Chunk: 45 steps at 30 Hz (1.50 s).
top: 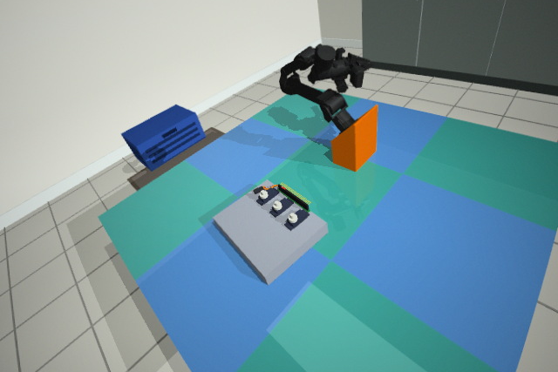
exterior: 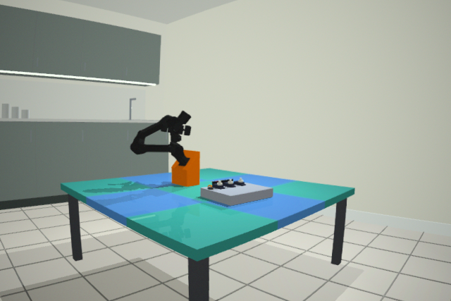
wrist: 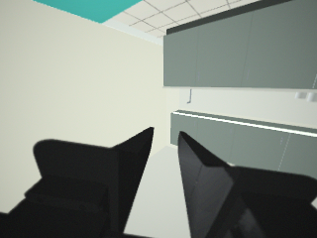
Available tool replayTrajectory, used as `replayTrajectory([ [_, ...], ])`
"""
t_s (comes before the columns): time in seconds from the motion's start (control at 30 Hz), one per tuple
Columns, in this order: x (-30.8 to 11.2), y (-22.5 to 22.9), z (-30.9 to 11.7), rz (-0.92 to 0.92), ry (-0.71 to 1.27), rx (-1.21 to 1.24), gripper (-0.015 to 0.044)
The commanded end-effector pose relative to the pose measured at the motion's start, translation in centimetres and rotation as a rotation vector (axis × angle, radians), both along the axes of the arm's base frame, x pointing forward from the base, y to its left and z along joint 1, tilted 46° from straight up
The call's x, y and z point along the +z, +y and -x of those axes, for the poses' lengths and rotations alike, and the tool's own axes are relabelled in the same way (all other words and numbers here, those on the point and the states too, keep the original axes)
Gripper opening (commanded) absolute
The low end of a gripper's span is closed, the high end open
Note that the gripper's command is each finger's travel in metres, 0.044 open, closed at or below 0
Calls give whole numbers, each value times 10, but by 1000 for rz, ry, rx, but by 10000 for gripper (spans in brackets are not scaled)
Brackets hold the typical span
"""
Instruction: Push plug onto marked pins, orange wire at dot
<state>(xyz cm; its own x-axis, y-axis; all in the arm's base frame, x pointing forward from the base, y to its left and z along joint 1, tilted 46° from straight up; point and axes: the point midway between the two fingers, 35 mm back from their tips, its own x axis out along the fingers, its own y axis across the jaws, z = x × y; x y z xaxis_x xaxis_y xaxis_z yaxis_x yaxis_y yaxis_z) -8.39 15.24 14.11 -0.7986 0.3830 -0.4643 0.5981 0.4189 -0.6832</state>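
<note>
The grey holder point(top: 259, 241) point(exterior: 251, 193) lies on the table with three dark servos with white hubs, one of them the middle servo point(top: 277, 206) point(exterior: 230, 182). A black strip with yellow pins point(top: 296, 195) runs along its edge facing the arm, with a small red mark near one end. A short orange lead point(top: 271, 186) point(exterior: 210, 186) lies at that end, beside a small dark piece point(top: 258, 189); which part is the plug is too small to tell. My gripper point(wrist: 165, 133) is partly open and empty, raised high away from the holder, fingers facing wall and cabinets.
The arm point(top: 302, 84) point(exterior: 156, 148) rises from an orange block point(top: 355, 145) point(exterior: 186, 176) on the blue and green table point(top: 405, 224) point(exterior: 163, 220). A blue box point(top: 164, 136) stands beyond the table's edge. Grey cabinets point(top: 450, 21) point(exterior: 72, 159) stand against the wall.
</note>
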Motion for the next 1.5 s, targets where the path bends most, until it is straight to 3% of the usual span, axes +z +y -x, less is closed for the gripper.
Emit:
replayTrajectory([
  [0.0, -1, 7, -9, -69, -66, -8, 115],
  [0.67, -5, 37, -59, -377, -419, -22, 115],
  [1.47, 1, 57, -128, -602, -887, -2, 115],
])
